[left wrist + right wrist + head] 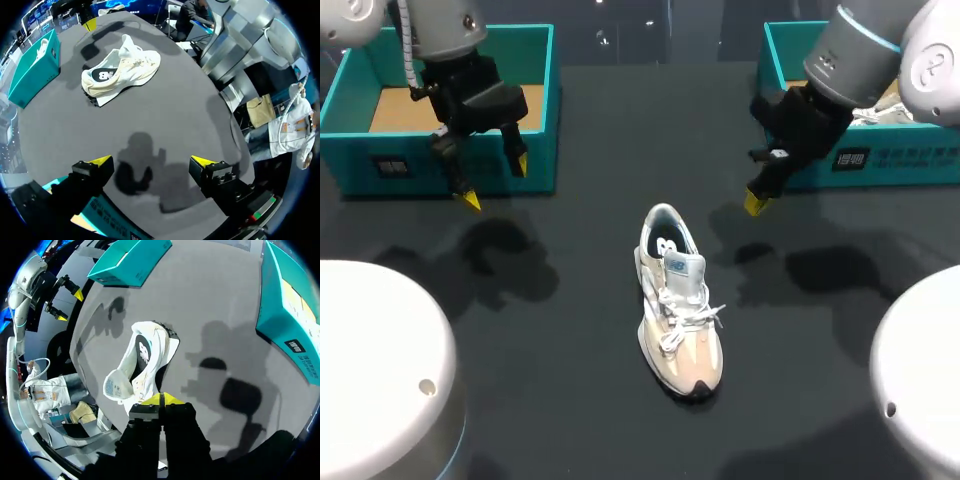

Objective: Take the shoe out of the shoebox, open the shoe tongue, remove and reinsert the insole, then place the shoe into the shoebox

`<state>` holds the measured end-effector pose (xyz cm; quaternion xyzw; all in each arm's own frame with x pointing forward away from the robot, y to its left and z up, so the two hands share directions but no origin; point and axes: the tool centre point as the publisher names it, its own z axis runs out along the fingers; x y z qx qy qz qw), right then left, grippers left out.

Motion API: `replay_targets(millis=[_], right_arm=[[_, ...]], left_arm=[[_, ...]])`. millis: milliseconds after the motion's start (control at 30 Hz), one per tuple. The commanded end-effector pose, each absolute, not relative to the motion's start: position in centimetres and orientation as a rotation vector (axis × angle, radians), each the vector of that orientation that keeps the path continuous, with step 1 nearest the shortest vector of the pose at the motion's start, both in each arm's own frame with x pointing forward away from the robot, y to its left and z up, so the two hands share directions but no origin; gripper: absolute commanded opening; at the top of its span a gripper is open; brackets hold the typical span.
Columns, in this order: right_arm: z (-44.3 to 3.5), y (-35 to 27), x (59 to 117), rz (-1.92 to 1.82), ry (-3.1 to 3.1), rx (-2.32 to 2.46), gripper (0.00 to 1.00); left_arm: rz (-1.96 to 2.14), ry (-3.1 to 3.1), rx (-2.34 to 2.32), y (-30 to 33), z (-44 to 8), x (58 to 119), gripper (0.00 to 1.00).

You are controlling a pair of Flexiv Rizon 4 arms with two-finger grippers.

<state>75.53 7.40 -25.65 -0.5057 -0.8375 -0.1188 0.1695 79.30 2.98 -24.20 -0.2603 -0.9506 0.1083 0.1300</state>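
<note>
Grippers differ here. The left gripper (492,182) hangs above the bench (570,400) in front of the left teal box (542,100), its yellow tips spread wide with nothing between them. Its own wrist view confirms it: the left gripper (151,162) shows only bare bench and shadow in the gap. The right gripper (756,203) hangs beside the right teal box (880,165) with its tips pressed together, and it holds nothing. In its wrist view the right gripper (161,400) shows the two tips meeting as one yellow point.

The shoe (678,312) stands on its sole in the middle of the bench, outside both boxes and apart from both grippers. Its toe points toward the camera and its laces lie loose.

The head view looks into the boxes: a brown cardboard floor in the left one, white paper in the right. The left wrist view shows the shoe (122,70) from the side, with a dark panel carrying a white logo. The right wrist view shows the shoe (142,365) just ahead of its tips, with fine print on a pale patch too small to read. Each box side bears a small label, also unreadable.
</note>
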Motion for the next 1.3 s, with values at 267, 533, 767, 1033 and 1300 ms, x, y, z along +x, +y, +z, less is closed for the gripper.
replay_targets(millis=[267,533,767,1033,1300], right_arm=[[-24.8,7.8,75.1,-0.153,-2.562,-1.581,0.0],[-25.7,11.4,73.7,-0.227,-2.542,-1.662,0.0],[-26.4,14.7,72.2,-0.204,-2.517,-1.826,0.0],[-26.2,15.6,71.9,-0.207,-2.479,-2.006,0.0],[-26.2,15.6,71.9,-0.207,-2.479,-2.006,0.0]], left_arm=[[0.314,-2.763,-0.757,3.1,-24.1,79.2,1.0],[0.245,-2.758,-0.931,7.3,-23.5,81.3,1.0],[0.183,-2.77,-1.023,10.6,-23.0,82.4,1.0],[0.14,-2.759,-1.085,12.0,-22.5,83.0,1.0],[0.14,-2.759,-1.085,12.0,-22.5,83.0,1.0]])
